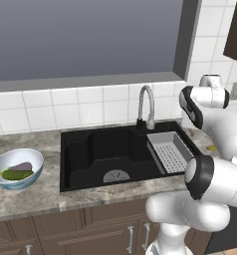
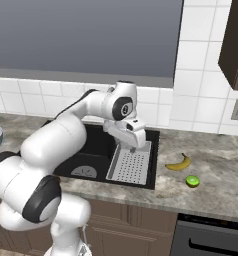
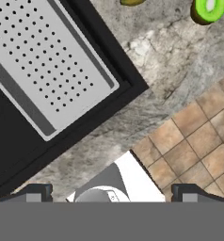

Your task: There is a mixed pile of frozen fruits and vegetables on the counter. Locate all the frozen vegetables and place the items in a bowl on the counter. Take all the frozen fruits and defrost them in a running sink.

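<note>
Bowl: I see the pale blue-white bowl (image 1: 17,168) on the counter (image 1: 41,194), left of the sink; the dark green cucumber (image 1: 17,174) and grey-purple eggplant (image 1: 22,166) lie inside, touching.
Sink: black basin (image 1: 105,157) holding a grey perforated tray (image 1: 169,152) at its right end; chrome faucet (image 1: 146,105) behind.
Fruits: yellow curved banana (image 2: 179,163) and round bright green kiwi half (image 2: 192,181) on the counter right of the sink, near each other.
Gripper: my gripper (image 2: 134,146) hangs over the tray, jaws wide apart, holding nothing.
</note>
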Motion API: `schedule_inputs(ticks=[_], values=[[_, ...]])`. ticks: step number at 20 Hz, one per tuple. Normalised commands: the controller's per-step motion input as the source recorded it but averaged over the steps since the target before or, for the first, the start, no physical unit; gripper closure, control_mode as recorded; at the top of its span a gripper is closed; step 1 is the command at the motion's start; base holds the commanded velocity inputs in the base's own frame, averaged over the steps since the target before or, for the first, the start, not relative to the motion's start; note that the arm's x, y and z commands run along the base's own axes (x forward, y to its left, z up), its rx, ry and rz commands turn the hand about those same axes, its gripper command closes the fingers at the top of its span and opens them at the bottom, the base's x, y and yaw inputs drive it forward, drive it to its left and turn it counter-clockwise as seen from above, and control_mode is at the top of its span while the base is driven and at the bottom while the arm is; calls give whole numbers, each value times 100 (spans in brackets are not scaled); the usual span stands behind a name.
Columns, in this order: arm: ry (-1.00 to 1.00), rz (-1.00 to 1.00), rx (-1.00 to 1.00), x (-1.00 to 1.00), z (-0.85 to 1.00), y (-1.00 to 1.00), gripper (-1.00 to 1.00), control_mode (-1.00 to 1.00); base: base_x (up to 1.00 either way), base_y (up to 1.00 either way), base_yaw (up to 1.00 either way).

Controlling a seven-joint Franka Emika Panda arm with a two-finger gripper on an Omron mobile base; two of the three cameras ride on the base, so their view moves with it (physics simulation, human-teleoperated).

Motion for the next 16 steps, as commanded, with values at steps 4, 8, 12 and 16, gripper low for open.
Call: schedule_inputs(ticks=[4,8,12,16], values=[[0,-6,-2,10,-6,-31,-100,-100,0,0,0],[1,-6,-3,13,-6,-30,-100,-100,0,0,0],[0,-6,-3,13,-9,-32,-100,-100,0,0,0],[0,-6,-2,15,-12,-28,-100,-100,0,0,0]])
